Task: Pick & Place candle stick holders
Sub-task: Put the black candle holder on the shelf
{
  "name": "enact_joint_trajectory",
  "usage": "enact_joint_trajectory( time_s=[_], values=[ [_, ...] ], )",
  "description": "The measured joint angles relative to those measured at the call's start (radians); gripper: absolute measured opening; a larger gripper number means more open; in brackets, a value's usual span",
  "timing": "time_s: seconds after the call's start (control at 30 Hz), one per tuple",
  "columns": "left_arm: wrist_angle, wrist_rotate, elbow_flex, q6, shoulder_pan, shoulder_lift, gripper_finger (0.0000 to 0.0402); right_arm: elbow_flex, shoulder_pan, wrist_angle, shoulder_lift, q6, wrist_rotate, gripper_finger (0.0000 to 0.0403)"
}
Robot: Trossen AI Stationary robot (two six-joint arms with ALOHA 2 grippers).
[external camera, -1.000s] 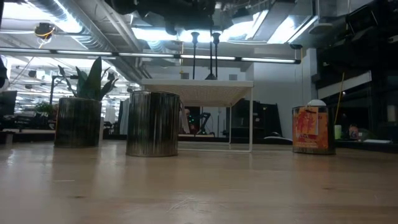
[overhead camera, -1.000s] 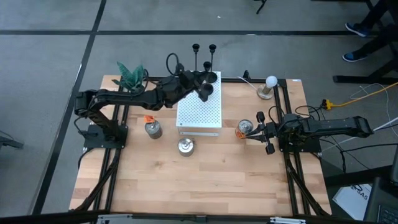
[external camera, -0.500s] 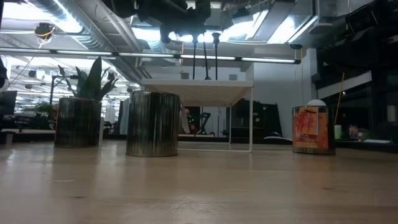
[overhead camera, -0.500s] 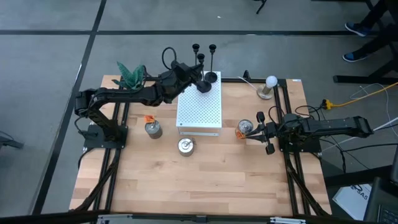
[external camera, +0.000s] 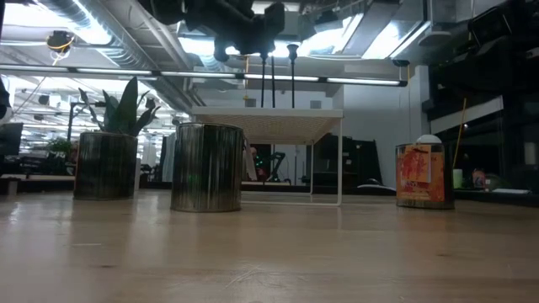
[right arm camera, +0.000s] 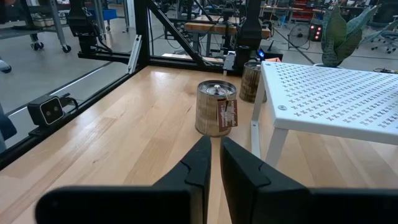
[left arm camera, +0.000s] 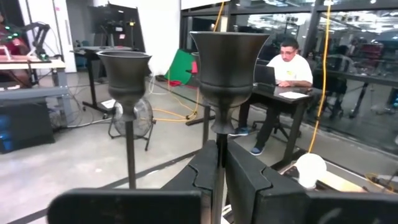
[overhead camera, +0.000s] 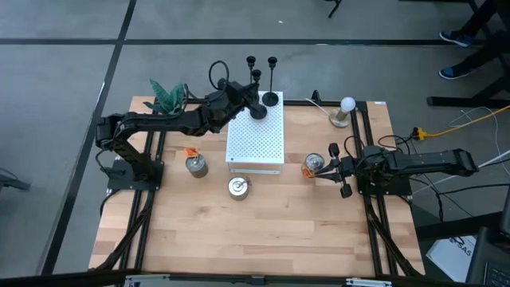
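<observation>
Starting nearest the front edge of the table [overhead camera: 239,239]: bare wood, then a silver tin [overhead camera: 237,187] just in front of the white perforated stand [overhead camera: 255,143], another tin [overhead camera: 196,166] off to the stand's left, and a third tin [overhead camera: 314,165] with an orange tag to its right. The right gripper [overhead camera: 344,170] is held above that third tin with its fingers pinched together on nothing, so that arm's just waiting.

Further back is where it's happening. The left gripper [overhead camera: 256,102] hangs over the far end of the stand, clamped tight on the thin stem of a candle stick holder [left arm camera: 228,62]. In the wrist view the stem runs straight up between the fingers with the cup above them, so its long axis is vertical. Its round base [overhead camera: 260,112] looks to be at or just above the stand's far end; I can't tell if it's actually touching down.

Right next to it, a second holder's base [overhead camera: 271,100] sits near the same far edge, and two more cup tops [overhead camera: 251,60] show beyond. So the left arm is the near one by a mile, and I'd guess the next bit is lowering straight down without bumping the neighbour.

Past that: a plant [overhead camera: 166,96] and a white bulb [overhead camera: 347,105] at the far corners.
</observation>
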Motion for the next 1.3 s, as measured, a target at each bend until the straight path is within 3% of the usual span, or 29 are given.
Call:
enact_joint_trajectory(
  time_s=[0.57,0.8,1.3],
  values=[
    [-0.052,-0.036,0.001,-0.041,0.016,0.007,0.0018,0.0,0.0,0.0,0.0,0.0,0.0,0.0039],
    [-0.05,0.088,0.001,-0.043,0.039,0.011,0.0018,0.0,0.0,0.0,0.0,0.0,0.0,0.0039],
    [-0.047,0.148,0.001,-0.017,0.067,0.012,0.0026,0.0,0.0,0.0,0.0,0.0,0.0,0.0039]
  ],
)
